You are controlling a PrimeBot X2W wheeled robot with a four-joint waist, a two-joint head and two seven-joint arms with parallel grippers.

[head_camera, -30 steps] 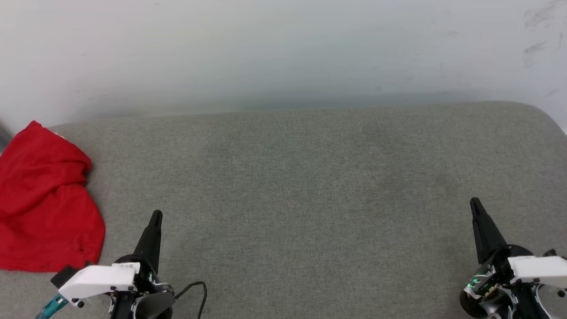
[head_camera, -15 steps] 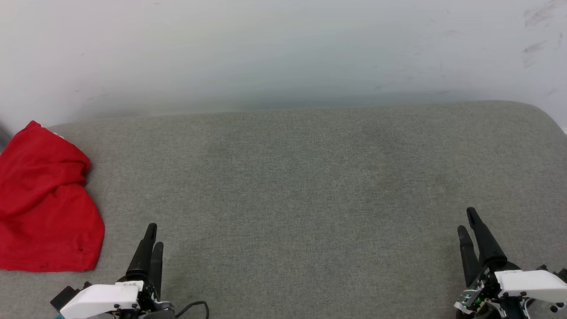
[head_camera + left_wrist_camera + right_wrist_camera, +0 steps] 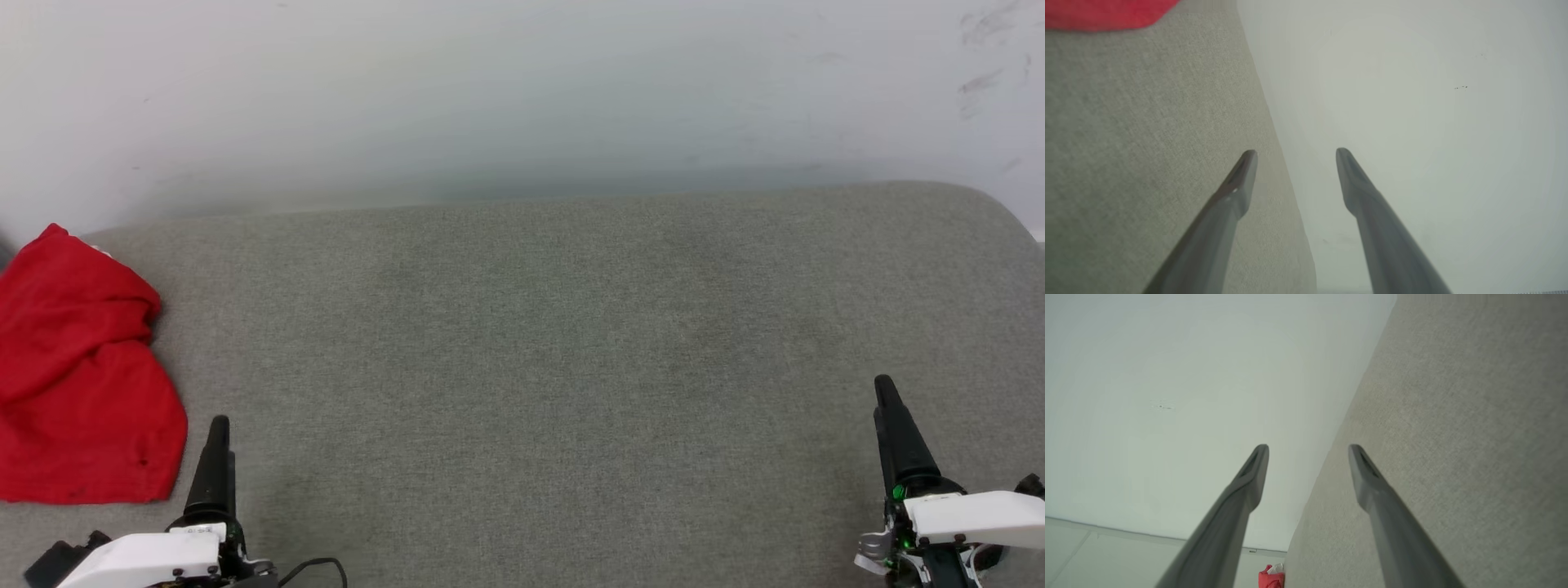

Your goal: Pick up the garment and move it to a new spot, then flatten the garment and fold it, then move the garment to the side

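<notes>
Having been pressed together a second ago, both sets of jaws now stand spread and empty over the grey bench (image 3: 571,327). The garment (image 3: 82,384) lies crumpled at the bench's left edge, near the left jaws, untouched; pickup can begin.

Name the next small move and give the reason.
Probably swing the left claw leftward and down onto the red shirt: it lies bunched on the grey cushion just beside that claw, which is open and empty.
</notes>
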